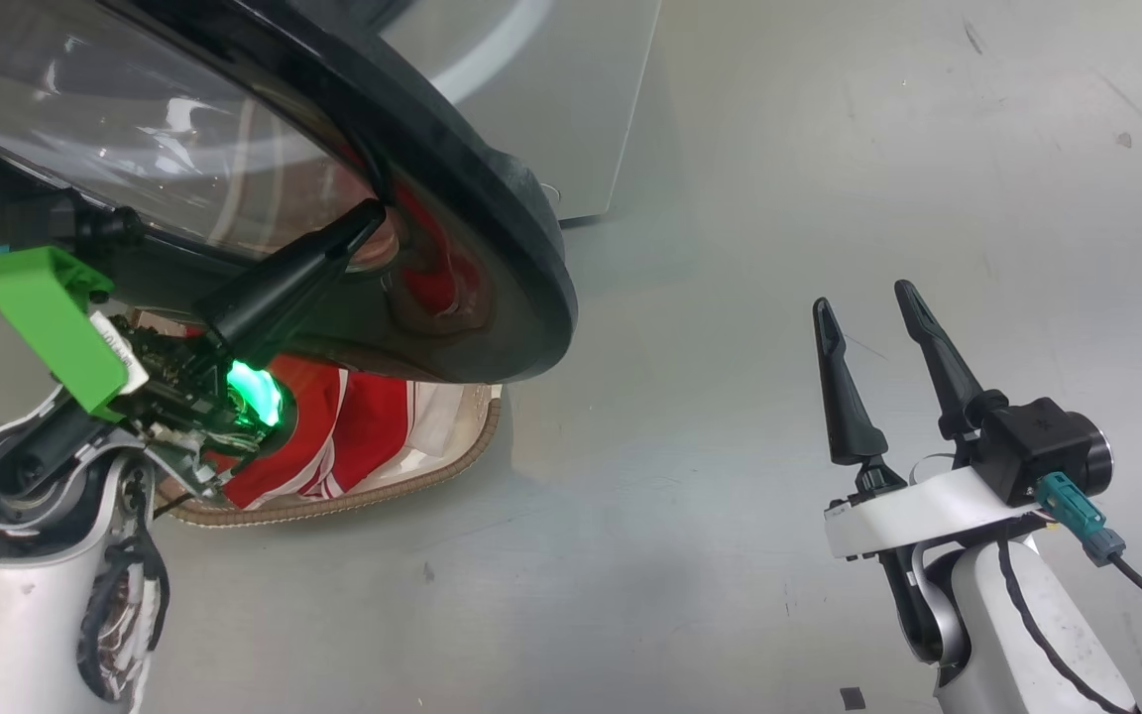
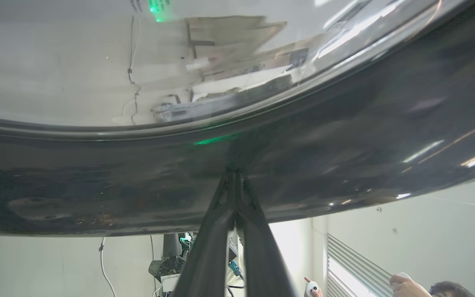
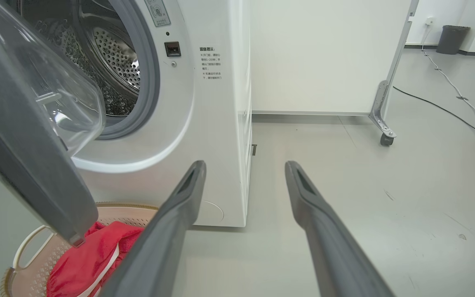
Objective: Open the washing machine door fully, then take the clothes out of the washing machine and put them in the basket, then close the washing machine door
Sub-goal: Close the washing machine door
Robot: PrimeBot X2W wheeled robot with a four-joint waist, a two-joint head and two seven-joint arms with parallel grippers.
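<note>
The left hand [image 1: 371, 210], pinched tight, touches the shiny black round door [image 1: 531, 268]. The right hand [image 1: 862, 295] points forward, fingers spread, holding nothing.

The washing machine door [image 1: 521, 258] hangs over the basket [image 1: 477, 451] at my left, blocking it from above; bare floor [image 1: 779, 198] at my right lies open.

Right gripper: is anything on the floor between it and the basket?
No. In the head view, the stretch between the open right gripper and the basket, which holds red clothes, is bare grey floor.
</note>
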